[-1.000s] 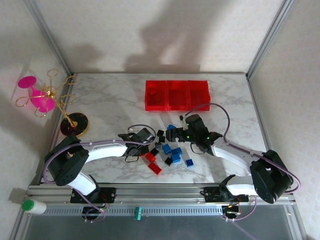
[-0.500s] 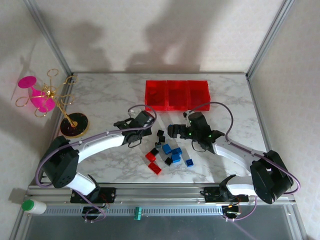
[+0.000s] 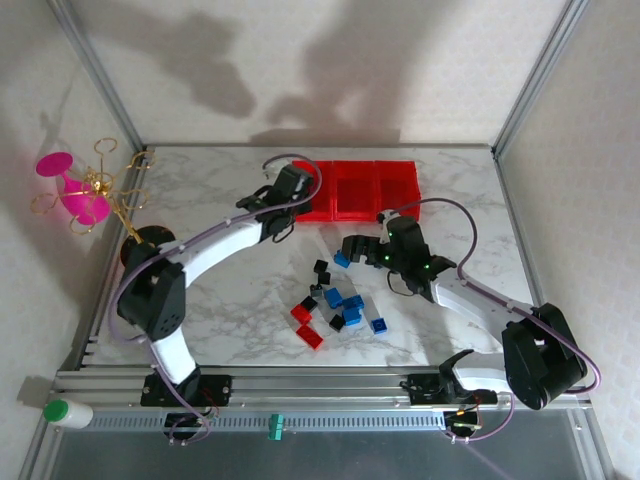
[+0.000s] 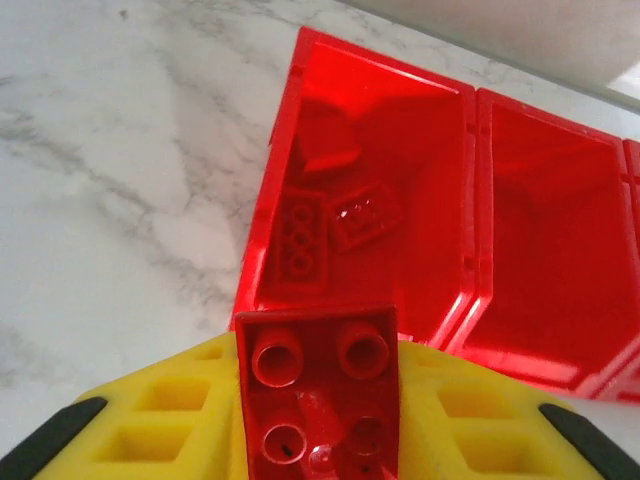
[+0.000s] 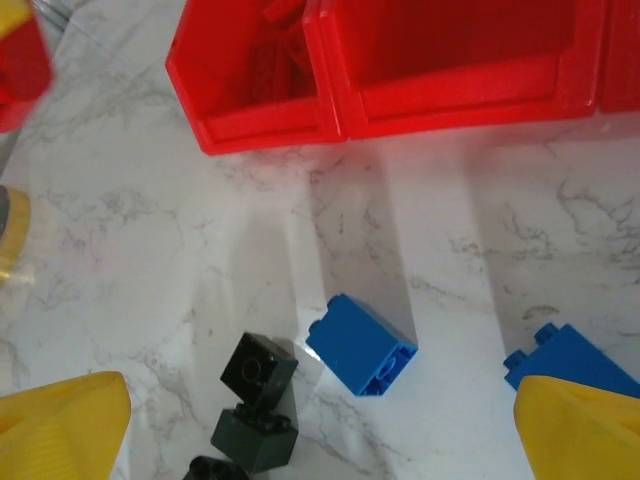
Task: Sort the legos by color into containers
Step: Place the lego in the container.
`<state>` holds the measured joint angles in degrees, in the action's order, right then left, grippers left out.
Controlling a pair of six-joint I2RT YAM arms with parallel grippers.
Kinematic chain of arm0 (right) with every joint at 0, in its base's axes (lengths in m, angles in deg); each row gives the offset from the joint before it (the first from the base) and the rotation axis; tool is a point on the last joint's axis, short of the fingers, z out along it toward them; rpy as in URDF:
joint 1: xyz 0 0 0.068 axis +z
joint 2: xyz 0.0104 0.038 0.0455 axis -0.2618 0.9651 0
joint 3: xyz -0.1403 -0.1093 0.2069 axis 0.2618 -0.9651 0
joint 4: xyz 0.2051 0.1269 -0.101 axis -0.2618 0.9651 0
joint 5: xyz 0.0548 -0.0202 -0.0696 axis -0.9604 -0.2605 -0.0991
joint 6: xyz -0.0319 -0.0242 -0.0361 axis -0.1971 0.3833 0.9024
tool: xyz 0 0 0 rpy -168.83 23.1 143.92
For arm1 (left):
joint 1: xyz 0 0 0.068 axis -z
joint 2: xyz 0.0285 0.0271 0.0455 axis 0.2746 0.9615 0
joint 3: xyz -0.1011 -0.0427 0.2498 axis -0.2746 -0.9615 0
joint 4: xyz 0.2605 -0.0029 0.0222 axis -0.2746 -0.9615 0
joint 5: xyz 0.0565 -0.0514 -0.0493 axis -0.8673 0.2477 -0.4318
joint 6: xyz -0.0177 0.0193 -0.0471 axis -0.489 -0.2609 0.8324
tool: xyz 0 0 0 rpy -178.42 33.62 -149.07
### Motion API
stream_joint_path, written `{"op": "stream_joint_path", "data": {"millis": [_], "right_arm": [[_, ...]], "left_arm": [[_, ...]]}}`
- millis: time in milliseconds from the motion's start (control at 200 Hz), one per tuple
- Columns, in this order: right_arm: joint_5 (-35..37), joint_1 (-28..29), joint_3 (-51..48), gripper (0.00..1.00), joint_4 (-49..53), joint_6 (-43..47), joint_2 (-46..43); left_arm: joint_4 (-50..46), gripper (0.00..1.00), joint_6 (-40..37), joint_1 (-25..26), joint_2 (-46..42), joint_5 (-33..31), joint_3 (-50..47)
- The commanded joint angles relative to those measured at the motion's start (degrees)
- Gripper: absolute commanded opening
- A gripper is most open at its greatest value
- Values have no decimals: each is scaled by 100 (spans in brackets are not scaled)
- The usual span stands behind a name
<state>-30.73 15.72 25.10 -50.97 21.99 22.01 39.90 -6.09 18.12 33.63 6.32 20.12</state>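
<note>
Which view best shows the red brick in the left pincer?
Left wrist: the red brick is close, sharp in the left pincer. Top external makes it too small to tell; right wrist gives a red blur.

The surface (image 3: pixel 220 200) is white marble with grey veining. The containers (image 3: pixel 355 190) are translucent red, and the bricks (image 4: pixel 300 235) in the leftmost one are red too. The red brick (image 4: pixel 318 400) in the left jaws matches them; the pads (image 4: pixel 160 425) of those jaws are yellow with black outer sides. The right pads (image 5: pixel 60 425) are also yellow. The loose legos (image 3: pixel 335 300) are red, blue and black, among them a blue brick (image 5: pixel 360 345) and black bricks (image 5: pixel 258 370). The arms (image 3: pixel 215 245) are white with black joints and purple cables. The glass (image 3: pixel 75 195) is pink, its stand (image 3: pixel 120 205) gold. The bottle (image 3: pixel 68 412) is white with a green cap.
</note>
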Motion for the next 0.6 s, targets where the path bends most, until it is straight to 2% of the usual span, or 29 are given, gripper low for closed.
{"op": "stream_joint_path", "data": {"millis": [0,200,421,596], "right_arm": [[3,-94,197,99,-273,-105,17],[-31,-169,242,99,-311,-90,19],[27,-214,129,99,-361,-90,-23],[29,-210,84,99,-438,-81,-22]], "left_arm": [[116,19,-370,-97,609,-50,635],[-36,20,-660,-173,1640,-333,1698],[-321,23,-891,-313,2655,-273,2822],[-391,36,-1094,-345,3118,-339,3384]]}}
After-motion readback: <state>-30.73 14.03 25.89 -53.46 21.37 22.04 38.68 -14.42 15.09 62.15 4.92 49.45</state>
